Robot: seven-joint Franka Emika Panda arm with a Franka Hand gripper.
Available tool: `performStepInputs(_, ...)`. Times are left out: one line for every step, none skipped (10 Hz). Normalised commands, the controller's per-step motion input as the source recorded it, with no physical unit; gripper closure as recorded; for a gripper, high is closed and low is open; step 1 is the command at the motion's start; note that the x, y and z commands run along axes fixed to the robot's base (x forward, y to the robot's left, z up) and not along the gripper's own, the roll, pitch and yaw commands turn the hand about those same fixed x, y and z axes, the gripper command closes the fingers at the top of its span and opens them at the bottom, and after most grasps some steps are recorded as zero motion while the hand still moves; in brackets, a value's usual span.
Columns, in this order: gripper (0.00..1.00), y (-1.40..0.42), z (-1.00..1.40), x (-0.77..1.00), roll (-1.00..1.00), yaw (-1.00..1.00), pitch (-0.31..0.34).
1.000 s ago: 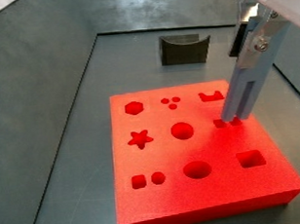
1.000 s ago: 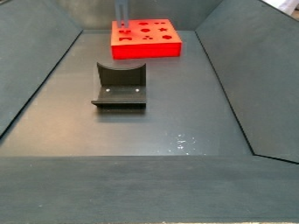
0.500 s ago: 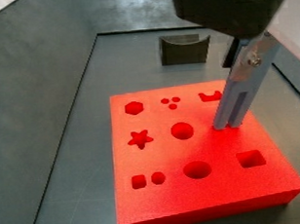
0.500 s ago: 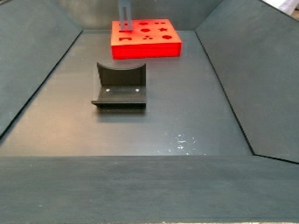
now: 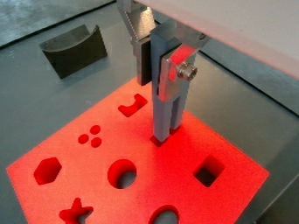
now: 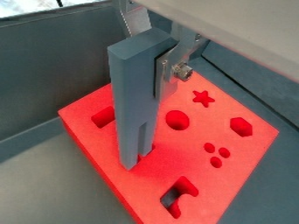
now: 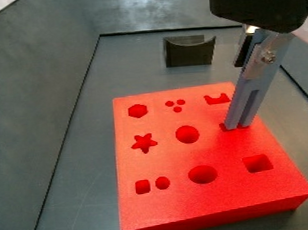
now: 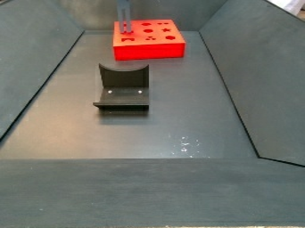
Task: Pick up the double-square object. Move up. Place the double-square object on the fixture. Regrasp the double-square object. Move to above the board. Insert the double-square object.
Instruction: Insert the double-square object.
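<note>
My gripper [image 7: 255, 51] is shut on the double-square object [image 7: 244, 95], a pale blue-grey elongated block held upright. Its lower end meets the top of the red board [image 7: 191, 199] near the board's right edge, between the notched hole and the square hole. I cannot tell how deep it sits. In both wrist views the block [image 5: 167, 105] [image 6: 136, 96] stands between the silver fingers [image 5: 179, 68] [image 6: 176, 66], its forked end on the board [image 5: 82, 162] [image 6: 246, 166]. The dark fixture [image 7: 189, 50] [image 8: 121, 89] stands empty, apart from the board [image 8: 149, 40]. The block [image 8: 123, 16] also shows above the board's far-left corner.
The board has hexagon [image 7: 139, 110], star [image 7: 144, 143], round [image 7: 188, 134] and square [image 7: 258, 163] holes. Grey sloping walls [image 8: 36, 98] enclose the dark floor [image 8: 155, 134] on all sides.
The gripper with the block has come slightly lower over the board's right part; more of the gripper body shows. The block's lower end has moved slightly down, to the double-square hole.
</note>
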Motion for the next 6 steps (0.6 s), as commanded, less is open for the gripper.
performStepInputs(1.00, 0.00, -0.09, -0.03, -0.21, -0.08, 0.000)
performStepInputs(1.00, 0.00, -0.08, -0.03, -0.25, -0.12, 0.000)
performStepInputs(1.00, 0.00, -0.05, -0.09, -0.27, -0.17, 0.000)
performStepInputs(1.00, 0.00, -0.07, -0.15, -0.25, -0.16, -0.003)
performStepInputs(1.00, 0.00, -0.10, -0.21, -0.17, -0.13, 0.000)
performStepInputs(1.00, 0.00, -0.17, -0.09, -0.07, -0.11, 0.021)
